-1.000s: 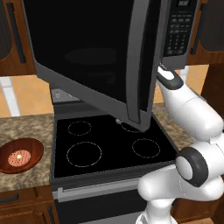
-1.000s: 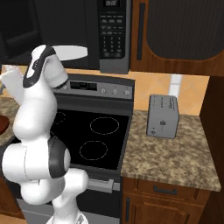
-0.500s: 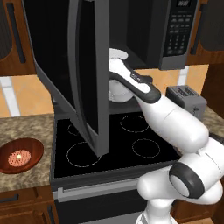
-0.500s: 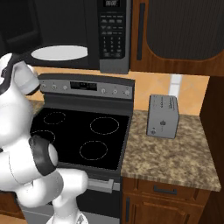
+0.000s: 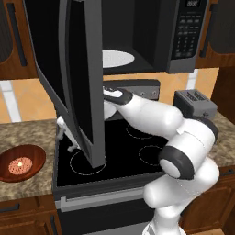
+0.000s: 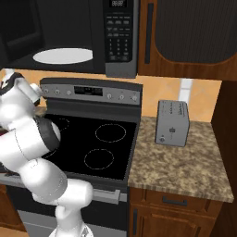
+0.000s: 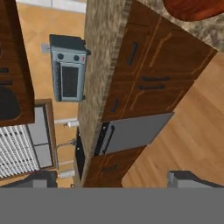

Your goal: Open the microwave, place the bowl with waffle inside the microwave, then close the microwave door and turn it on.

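Well left of the gripper [image 5: 64, 133], the bowl with waffle [image 5: 21, 163] sits apart.

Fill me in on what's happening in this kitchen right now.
The robot arm is working at the stove. The microwave door above it hangs wide open, showing the white turntable inside. The open gripper sits low behind the door, holding nothing. The bowl with the waffle waits on the counter to the left, untouched.
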### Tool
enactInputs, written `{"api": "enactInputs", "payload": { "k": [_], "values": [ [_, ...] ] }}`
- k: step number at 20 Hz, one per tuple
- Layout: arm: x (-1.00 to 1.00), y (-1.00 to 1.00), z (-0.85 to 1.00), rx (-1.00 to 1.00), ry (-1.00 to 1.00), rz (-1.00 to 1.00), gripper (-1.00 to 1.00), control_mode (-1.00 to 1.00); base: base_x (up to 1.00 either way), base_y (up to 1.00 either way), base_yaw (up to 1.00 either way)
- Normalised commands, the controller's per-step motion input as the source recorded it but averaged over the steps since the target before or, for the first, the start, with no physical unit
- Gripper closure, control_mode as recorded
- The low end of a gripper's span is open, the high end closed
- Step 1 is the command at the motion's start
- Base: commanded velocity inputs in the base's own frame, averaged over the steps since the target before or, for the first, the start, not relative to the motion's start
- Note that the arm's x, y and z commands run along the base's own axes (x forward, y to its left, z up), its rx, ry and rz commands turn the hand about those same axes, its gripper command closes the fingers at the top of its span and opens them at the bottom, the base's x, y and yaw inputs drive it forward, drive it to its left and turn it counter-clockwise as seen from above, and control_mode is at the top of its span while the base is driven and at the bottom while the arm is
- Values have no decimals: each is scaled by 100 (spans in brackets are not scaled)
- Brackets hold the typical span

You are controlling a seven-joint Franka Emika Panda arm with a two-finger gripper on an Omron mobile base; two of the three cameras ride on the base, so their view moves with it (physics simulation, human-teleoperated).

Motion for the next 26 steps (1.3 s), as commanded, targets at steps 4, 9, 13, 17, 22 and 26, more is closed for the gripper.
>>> {"api": "enactInputs", "payload": {
  "k": [4, 9, 13, 17, 22, 26],
  "values": [
    [96, 74, -77, -3, -11, -7, -100, -100, 0, 0, 0],
    [45, 29, -78, -1, -24, -9, -100, -100, 0, 0, 0],
    [52, 19, -84, 0, -17, -12, -100, -100, 0, 0, 0],
    [62, 42, -60, 0, -6, -23, -100, -100, 0, 0, 0],
    [63, 65, -41, 0, -1, -24, -100, -100, 0, 0, 0],
    [60, 54, -19, -1, 2, -18, -100, -100, 0, 0, 0]
  ]
}}
